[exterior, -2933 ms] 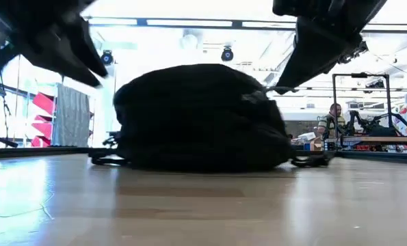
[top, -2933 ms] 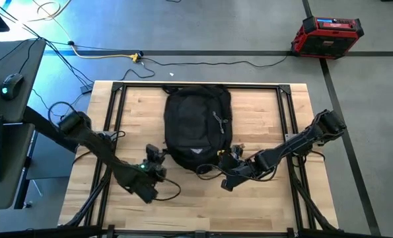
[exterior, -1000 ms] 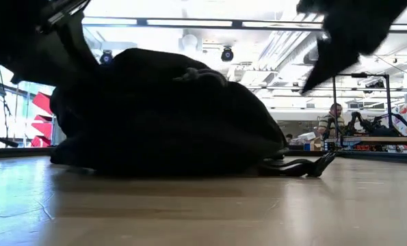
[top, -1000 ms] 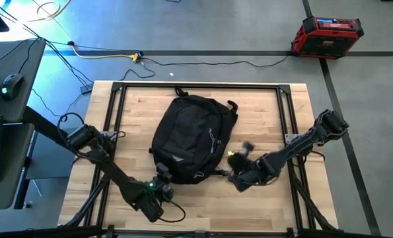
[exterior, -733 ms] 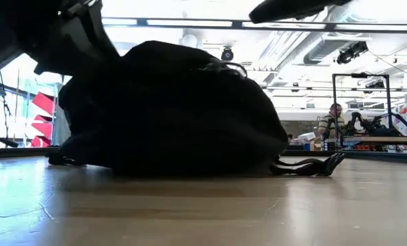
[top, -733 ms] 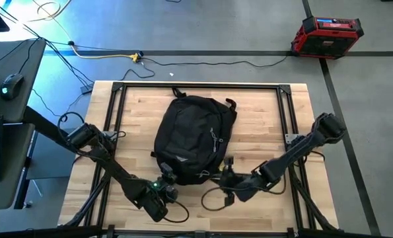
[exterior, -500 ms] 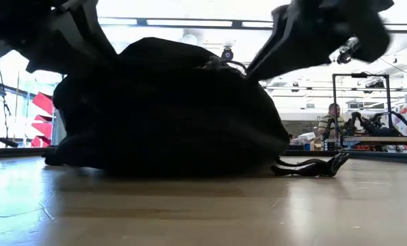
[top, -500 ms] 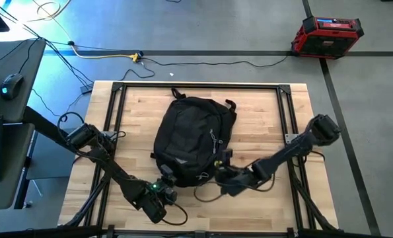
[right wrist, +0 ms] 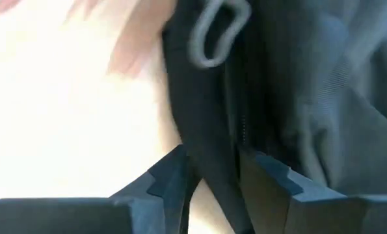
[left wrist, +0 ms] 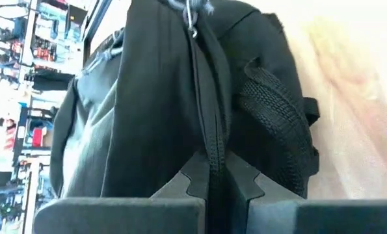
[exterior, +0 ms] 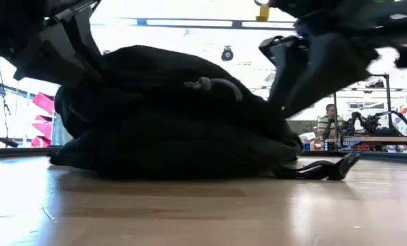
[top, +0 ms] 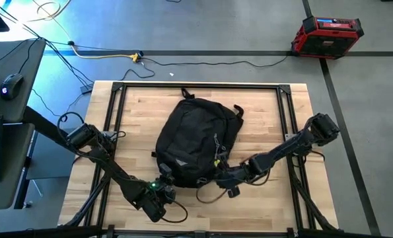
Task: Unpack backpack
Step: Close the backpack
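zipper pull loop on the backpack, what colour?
Grey, a corded zipper pull loop against the black backpack. Clearest in the right wrist view.
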Robot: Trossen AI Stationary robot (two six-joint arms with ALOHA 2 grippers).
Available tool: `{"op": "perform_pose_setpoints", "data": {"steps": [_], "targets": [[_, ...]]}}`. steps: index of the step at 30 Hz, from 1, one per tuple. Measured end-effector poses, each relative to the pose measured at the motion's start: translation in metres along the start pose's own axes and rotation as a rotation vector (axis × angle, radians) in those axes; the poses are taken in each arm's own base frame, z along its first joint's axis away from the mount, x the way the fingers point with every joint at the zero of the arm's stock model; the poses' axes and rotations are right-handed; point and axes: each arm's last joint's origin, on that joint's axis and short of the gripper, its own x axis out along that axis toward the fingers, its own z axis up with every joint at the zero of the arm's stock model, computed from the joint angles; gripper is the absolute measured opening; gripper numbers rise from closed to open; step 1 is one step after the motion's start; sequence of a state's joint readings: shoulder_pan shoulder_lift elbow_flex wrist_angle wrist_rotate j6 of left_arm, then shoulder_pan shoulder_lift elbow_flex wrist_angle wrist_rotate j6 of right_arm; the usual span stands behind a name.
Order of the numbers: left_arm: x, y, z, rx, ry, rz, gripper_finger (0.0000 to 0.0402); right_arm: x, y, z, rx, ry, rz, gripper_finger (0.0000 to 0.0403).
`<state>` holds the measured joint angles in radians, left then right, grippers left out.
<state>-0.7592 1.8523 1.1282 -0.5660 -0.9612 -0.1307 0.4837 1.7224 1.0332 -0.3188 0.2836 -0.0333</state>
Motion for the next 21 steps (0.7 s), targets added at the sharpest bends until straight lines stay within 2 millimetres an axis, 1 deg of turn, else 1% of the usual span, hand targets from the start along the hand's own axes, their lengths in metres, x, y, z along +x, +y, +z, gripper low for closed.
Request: {"op": "perform_pose_setpoints", "data": {"steps": [4,8,10,12,15,18,21], "targets": [[0.003,0.002,-0.002,-0.017,0.024,-0.022,0.0000,-0.007,0.012,0.004,-0.027,-0.040,-0.025,0.0110],[0.007,0.004,-0.001,-0.040,0.031,-0.028,0.0000,-0.014,0.026,0.015,-0.011,-0.172,-0.049,0.0110],[0.009,0.006,-0.001,-0.057,0.033,-0.026,0.0000,-0.014,0.032,0.022,0.003,-0.242,-0.074,0.0110],[0.011,0.007,0.000,-0.084,0.034,-0.023,0.0000,-0.010,0.037,0.024,0.009,-0.275,-0.117,0.0110],[0.012,0.007,0.001,-0.107,0.024,-0.019,0.0000,0.000,0.041,0.024,0.050,-0.293,-0.213,0.0110],[0.013,0.008,0.003,-0.125,0.015,-0.020,0.0000,0.013,0.039,0.020,0.101,-0.262,-0.268,0.0110],[0.013,0.008,0.004,-0.132,0.006,-0.021,0.0000,0.024,0.036,0.017,0.130,-0.241,-0.282,0.0116]]}}
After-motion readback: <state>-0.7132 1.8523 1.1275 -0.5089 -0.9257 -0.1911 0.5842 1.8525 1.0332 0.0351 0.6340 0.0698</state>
